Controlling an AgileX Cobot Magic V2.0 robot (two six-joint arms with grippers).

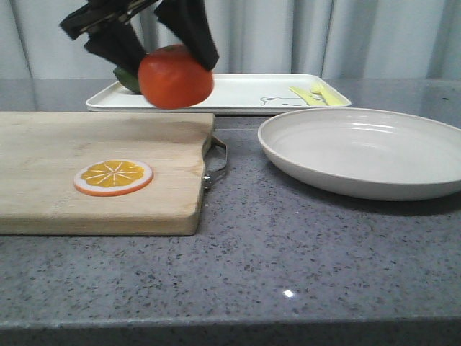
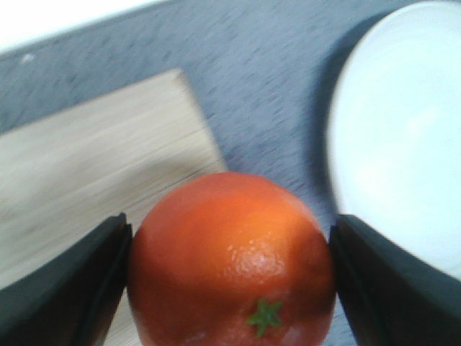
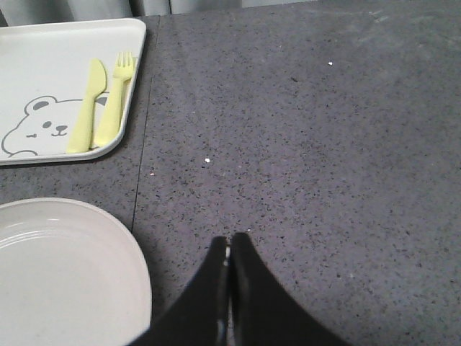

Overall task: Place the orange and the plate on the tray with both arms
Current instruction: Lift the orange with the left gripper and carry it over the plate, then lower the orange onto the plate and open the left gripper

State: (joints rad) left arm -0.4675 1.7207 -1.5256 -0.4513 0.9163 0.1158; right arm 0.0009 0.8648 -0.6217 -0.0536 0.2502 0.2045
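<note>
My left gripper (image 1: 160, 45) is shut on the orange (image 1: 176, 76) and holds it in the air above the far right corner of the cutting board, in front of the tray (image 1: 245, 92). In the left wrist view the orange (image 2: 230, 259) sits between both black fingers (image 2: 68, 288), green stem mark facing the camera. The off-white plate (image 1: 364, 150) lies on the counter at the right, also in the left wrist view (image 2: 403, 144) and the right wrist view (image 3: 65, 267). My right gripper (image 3: 230, 241) is shut and empty over bare counter beside the plate. The tray (image 3: 43, 58) shows the bear drawing and yellow cutlery.
A wooden cutting board (image 1: 72, 166) with a metal handle (image 1: 216, 162) lies at the left, with an orange slice disc (image 1: 114, 176) on it. Something green (image 1: 128, 79) lies on the tray's left end behind the orange. The grey counter (image 1: 288, 267) runs to the front edge.
</note>
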